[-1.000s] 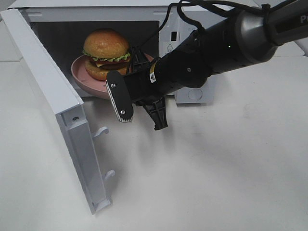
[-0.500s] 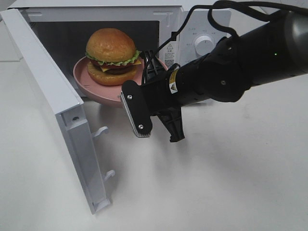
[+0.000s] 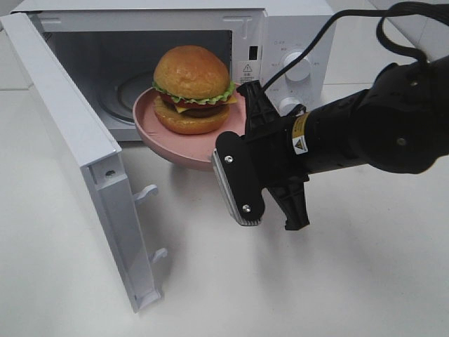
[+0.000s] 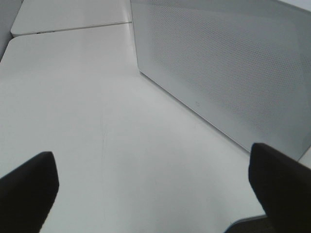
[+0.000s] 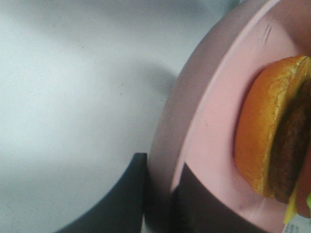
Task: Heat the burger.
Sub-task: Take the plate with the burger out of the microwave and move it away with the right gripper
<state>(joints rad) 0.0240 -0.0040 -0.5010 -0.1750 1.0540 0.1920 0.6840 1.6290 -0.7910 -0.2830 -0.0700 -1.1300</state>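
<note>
Burger (image 3: 191,88) on its pink plate (image 3: 175,144) sits just outside the microwave (image 3: 295,28) mouth in the high view, held up in front of the open cavity rather than inside it. A second ago the plate was deep in the opening, well to the left; now it has come out toward the near right, carried by the right gripper (image 3: 238,151). The door (image 3: 77,147) stands wide open on the left. That reads as a withdrawal, so either the heating is counted as done and the food is coming out, or the placement is being retried; I can't say which.

Left wrist view: only the door's perforated white panel (image 4: 233,63) and bare table (image 4: 87,126), with the left gripper's fingers (image 4: 29,182) spread wide apart and nothing between them.

Right wrist view: the right gripper (image 5: 160,204) is clamped on the plate's rim (image 5: 165,145), one finger under and one over, with the bottom bun (image 5: 262,131) and patty (image 5: 286,145) lying close beside the grip. The plate hangs clear above the table, so the pinch on that thin rim carries everything.
</note>
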